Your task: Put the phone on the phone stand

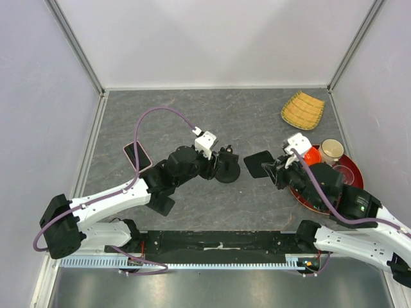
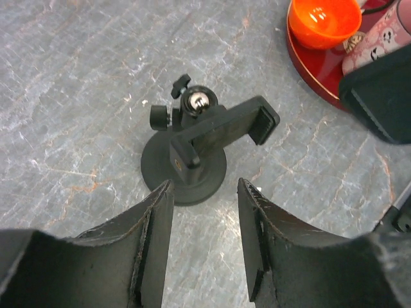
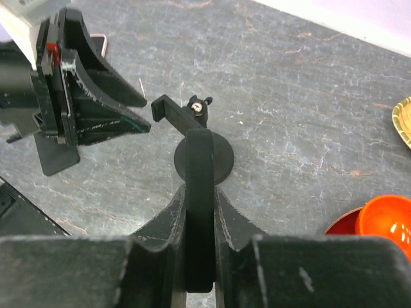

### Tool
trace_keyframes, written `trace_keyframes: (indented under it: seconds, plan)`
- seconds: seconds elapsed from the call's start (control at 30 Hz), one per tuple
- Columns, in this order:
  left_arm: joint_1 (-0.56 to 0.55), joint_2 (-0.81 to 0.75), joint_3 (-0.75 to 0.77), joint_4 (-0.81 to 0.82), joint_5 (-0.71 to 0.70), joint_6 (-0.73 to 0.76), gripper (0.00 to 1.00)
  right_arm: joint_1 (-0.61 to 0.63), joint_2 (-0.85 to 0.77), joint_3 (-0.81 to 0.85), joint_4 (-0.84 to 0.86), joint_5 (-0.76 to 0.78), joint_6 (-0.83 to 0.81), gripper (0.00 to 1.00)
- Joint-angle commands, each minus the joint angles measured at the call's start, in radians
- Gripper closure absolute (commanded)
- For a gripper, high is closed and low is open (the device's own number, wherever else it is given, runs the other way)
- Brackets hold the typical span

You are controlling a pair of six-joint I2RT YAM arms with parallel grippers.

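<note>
**Two arms flank the stand, and the phone is not yet on it**

We see both arms reaching toward the middle of the grey, stone-patterned table, one on each side of the black phone stand. The stand sits on its round base. Its clamp arm is tilted on a ball joint, and nothing is in the clamp.

The left gripper has its jaws parted with nothing between them. Its fingertips sit well above the table, close to the stand. From its wrist view we can tell that they do not touch the base.

The right gripper is clenched on the phone, a flat black slab that looks thin and edge-on from that wrist's own camera. From above, the phone is just to the right of the stand — close, but apart from it — and it is in the fingers rather than in the clamp. In the right wrist view the phone's edge lines up with the stand beyond it.

A second flat dark device with a pinkish rim lies on the table to the left, well apart from the stand and next to the left arm.

At the right side there is a round red tray holding an orange bowl and a pale cup. Beyond the tray, near the far right corner, lies a woven yellow plate.
</note>
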Motion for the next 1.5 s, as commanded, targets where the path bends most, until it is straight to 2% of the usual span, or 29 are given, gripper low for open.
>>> trace_keyframes:
  seconds: [0.0,0.33,0.67,0.87,0.9,1.03,1.23,1.3,1.47]
  plan:
    - [-0.001,0.022,-0.01,0.189,-0.065,0.063,0.49,0.004,0.062,0.066,0.041,-0.044,-0.031,1.0]
    - [-0.001,0.073,-0.038,0.246,-0.113,0.075,0.6,0.002,0.139,0.108,0.043,-0.032,-0.057,1.0]
    - [-0.003,0.094,-0.073,0.305,-0.126,0.087,0.65,0.002,0.188,0.108,0.072,-0.043,-0.059,1.0]
    - [-0.003,0.082,-0.096,0.33,-0.126,0.121,0.9,0.002,0.233,0.129,0.078,-0.093,-0.094,1.0]
    - [-0.001,0.082,-0.096,0.329,-0.126,0.124,0.97,0.002,0.233,0.129,0.086,-0.095,-0.095,1.0]
    - [-0.003,0.068,-0.119,0.342,-0.108,0.141,0.98,0.004,0.23,0.125,0.109,-0.119,-0.112,1.0]
    - [-0.001,0.054,-0.139,0.367,-0.019,0.163,0.98,0.004,0.224,0.106,0.158,-0.323,-0.187,1.0]
    - [-0.001,0.054,-0.139,0.367,0.002,0.167,0.98,0.002,0.222,0.088,0.181,-0.4,-0.262,1.0]
    - [-0.001,0.042,-0.135,0.342,0.031,0.169,0.98,0.002,0.24,0.086,0.213,-0.5,-0.31,1.0]
